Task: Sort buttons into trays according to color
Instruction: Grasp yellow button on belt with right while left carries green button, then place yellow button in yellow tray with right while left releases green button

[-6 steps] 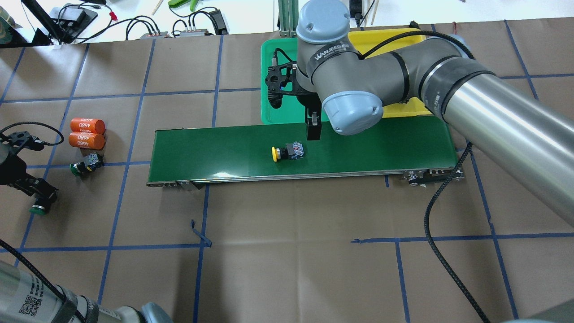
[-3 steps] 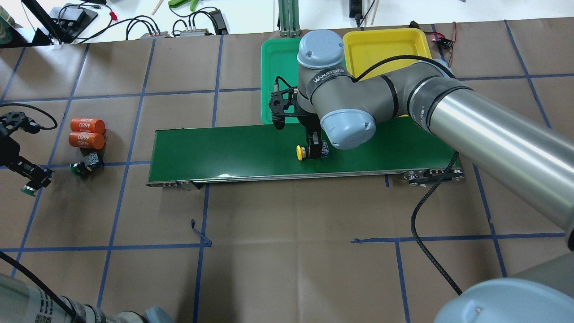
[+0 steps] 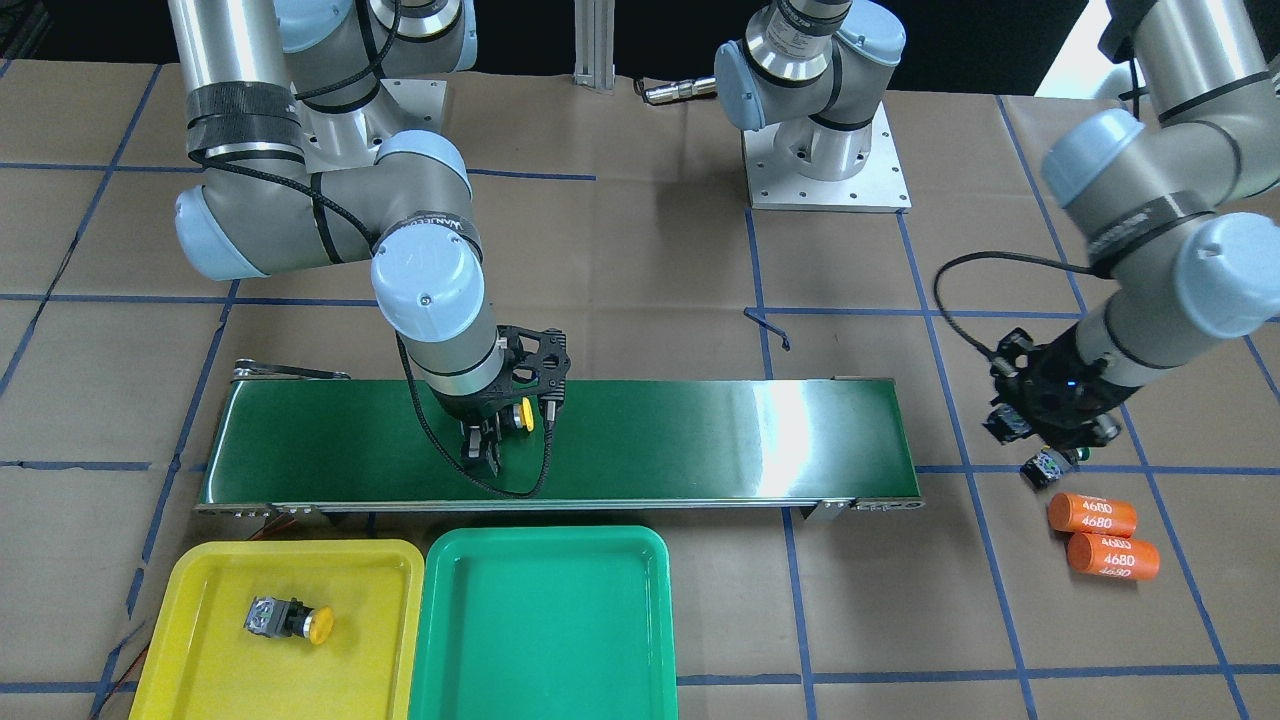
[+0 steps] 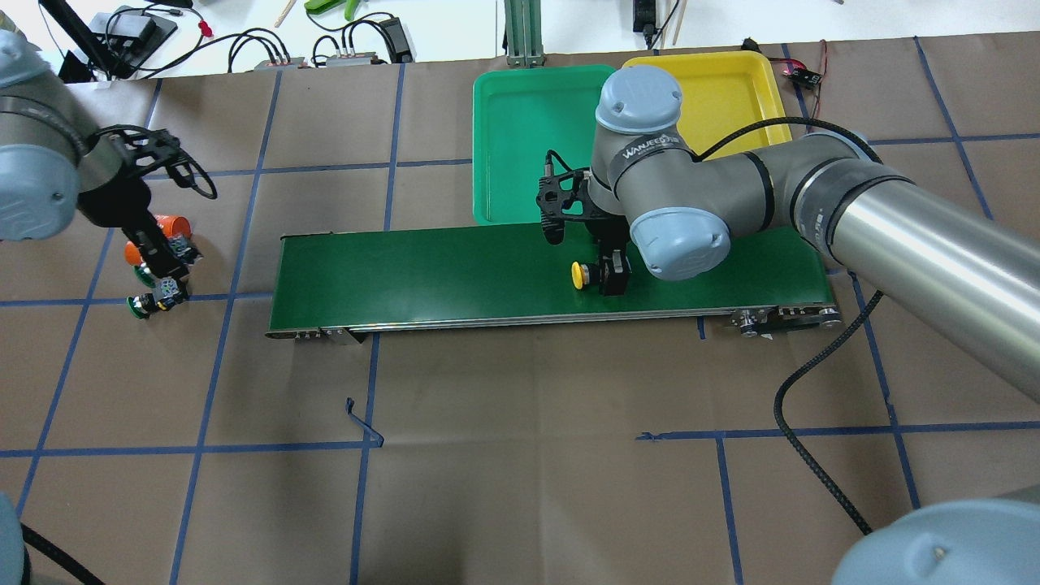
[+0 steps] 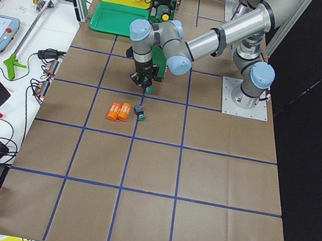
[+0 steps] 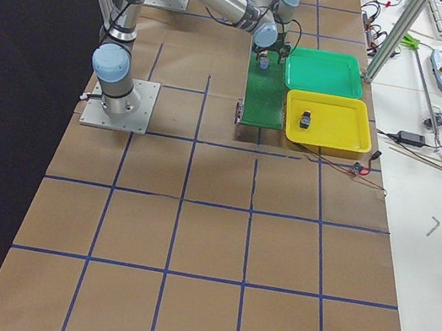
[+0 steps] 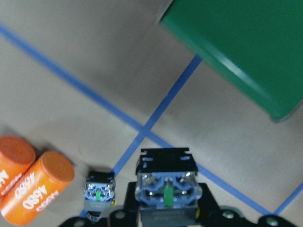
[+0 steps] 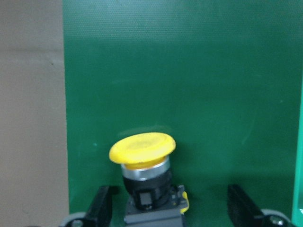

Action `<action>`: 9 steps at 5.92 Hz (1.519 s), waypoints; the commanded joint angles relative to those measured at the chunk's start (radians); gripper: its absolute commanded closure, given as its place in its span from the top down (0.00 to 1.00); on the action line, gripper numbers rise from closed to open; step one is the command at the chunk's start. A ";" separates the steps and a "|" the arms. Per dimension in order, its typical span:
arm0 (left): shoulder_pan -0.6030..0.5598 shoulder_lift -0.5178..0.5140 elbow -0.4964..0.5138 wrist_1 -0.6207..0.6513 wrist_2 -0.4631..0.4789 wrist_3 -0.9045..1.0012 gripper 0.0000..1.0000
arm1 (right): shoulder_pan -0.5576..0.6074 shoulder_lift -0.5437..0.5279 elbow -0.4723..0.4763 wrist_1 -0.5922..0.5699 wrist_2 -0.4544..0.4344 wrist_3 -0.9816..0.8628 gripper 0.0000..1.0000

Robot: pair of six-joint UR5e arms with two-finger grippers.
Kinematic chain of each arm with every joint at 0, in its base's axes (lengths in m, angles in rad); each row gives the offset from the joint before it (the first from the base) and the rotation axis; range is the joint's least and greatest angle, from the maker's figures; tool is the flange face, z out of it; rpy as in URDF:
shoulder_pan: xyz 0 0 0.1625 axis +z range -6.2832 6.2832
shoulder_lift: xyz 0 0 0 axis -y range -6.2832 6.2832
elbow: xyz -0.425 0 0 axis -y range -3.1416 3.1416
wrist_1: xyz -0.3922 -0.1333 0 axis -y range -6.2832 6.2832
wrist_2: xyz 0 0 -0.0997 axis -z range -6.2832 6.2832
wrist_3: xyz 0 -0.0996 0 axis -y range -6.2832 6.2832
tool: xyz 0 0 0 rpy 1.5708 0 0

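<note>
A yellow button (image 4: 580, 275) lies on its side on the dark-green conveyor belt (image 4: 422, 272). My right gripper (image 4: 611, 278) is down over it. In the right wrist view the fingers (image 8: 101, 208) stand apart on either side of the button's body (image 8: 154, 208), open and not touching. My left gripper (image 4: 161, 262) is shut on a green button (image 7: 165, 189) above the table, beside a second green button (image 4: 154, 301) lying on the paper. Another yellow button (image 3: 290, 619) lies in the yellow tray (image 3: 200, 660). The green tray (image 3: 545, 650) holds nothing.
Two orange "4680" cylinders (image 3: 1092, 516) lie right beside the loose green button and under my left wrist. The two trays stand side by side along the belt's far side in the overhead view, green tray (image 4: 520, 138) and yellow tray (image 4: 715, 81).
The yellow button has travelled right along the belt, and my right gripper followed and came down around it. My left gripper carried the green button from the table's left edge to beside the orange cylinders.
</note>
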 commanded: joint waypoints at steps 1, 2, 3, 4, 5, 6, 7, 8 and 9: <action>-0.247 -0.005 0.004 0.021 -0.016 0.032 0.00 | -0.034 -0.036 0.019 0.001 -0.007 -0.021 0.32; -0.271 -0.008 -0.015 0.068 -0.059 0.066 0.01 | -0.062 -0.044 0.023 -0.001 -0.045 -0.071 0.13; -0.283 -0.027 -0.029 0.085 -0.152 0.119 0.06 | -0.097 -0.060 0.023 -0.002 -0.073 -0.115 0.08; -0.285 -0.023 -0.049 0.084 -0.151 0.132 0.06 | -0.128 -0.091 0.010 0.008 -0.075 -0.134 0.08; -0.283 -0.024 -0.084 0.085 -0.148 0.133 0.07 | -0.162 -0.129 -0.012 -0.002 -0.100 -0.212 0.08; -0.283 -0.023 -0.091 0.094 -0.148 0.143 0.17 | -0.179 -0.117 -0.080 -0.011 -0.101 -0.282 0.08; -0.283 -0.028 -0.091 0.099 -0.149 0.132 0.61 | -0.205 -0.038 -0.177 -0.012 -0.098 -0.339 0.08; -0.264 -0.006 -0.068 0.082 -0.157 0.056 0.98 | -0.243 0.051 -0.286 -0.012 -0.090 -0.376 0.08; -0.260 0.008 -0.068 0.081 -0.154 0.011 0.99 | -0.257 0.155 -0.375 -0.013 -0.088 -0.409 0.08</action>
